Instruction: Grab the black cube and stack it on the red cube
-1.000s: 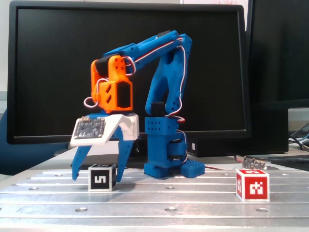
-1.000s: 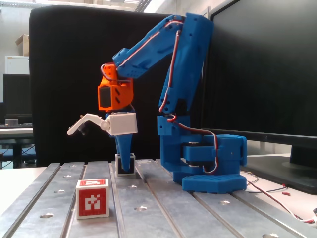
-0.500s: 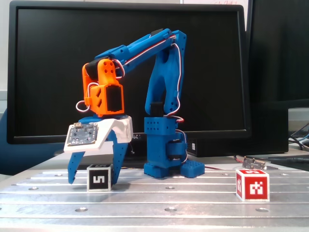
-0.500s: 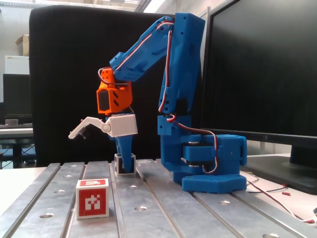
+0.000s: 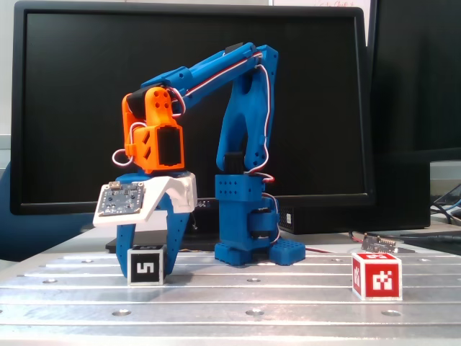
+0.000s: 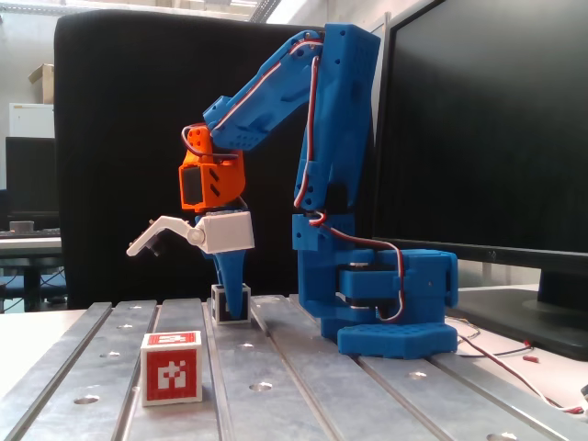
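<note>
The black cube with its white "5" mark rests on the slotted metal table, at the left in a fixed view. My gripper straddles it, one blue finger tight against each side, shut on it. In the other fixed view a blue finger covers the middle of the black cube; the gripper reaches down to the table. The red cube stands alone at the right, well away from the gripper, and sits in the foreground of the other fixed view.
The arm's blue base stands behind and between the cubes. A large dark monitor fills the back. A small circuit board and cables lie behind the red cube. The table has grooves and screw holes.
The left finger has swung in against the black cube, closing the gap seen earlier. The cube shifted slightly left. The arm has stayed low over it.
</note>
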You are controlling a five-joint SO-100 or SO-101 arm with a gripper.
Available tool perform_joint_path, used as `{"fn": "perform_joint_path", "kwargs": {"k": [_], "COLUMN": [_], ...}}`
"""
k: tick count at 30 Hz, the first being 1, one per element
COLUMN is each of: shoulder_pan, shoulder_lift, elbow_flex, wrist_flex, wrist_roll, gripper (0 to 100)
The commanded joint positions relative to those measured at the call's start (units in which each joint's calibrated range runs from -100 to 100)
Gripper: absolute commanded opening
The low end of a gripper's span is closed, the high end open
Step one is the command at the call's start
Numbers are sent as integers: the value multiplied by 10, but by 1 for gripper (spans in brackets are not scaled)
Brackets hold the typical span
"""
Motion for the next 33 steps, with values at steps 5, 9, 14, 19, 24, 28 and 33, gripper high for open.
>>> {"fn": "perform_joint_path", "kwargs": {"k": [5,9,14,19,24,28,33], "shoulder_pan": [-2,-4,-4,-21,-56,-112,-193], "shoulder_lift": [-2,-2,-2,-2,-2,-2,-2], "elbow_flex": [-21,-26,-81,-149,-211,-253,-292], "wrist_flex": [4,4,60,120,158,178,179], "wrist_roll": [1,1,1,1,1,1,1], "gripper": [16,16,16,16,16,16,17]}}
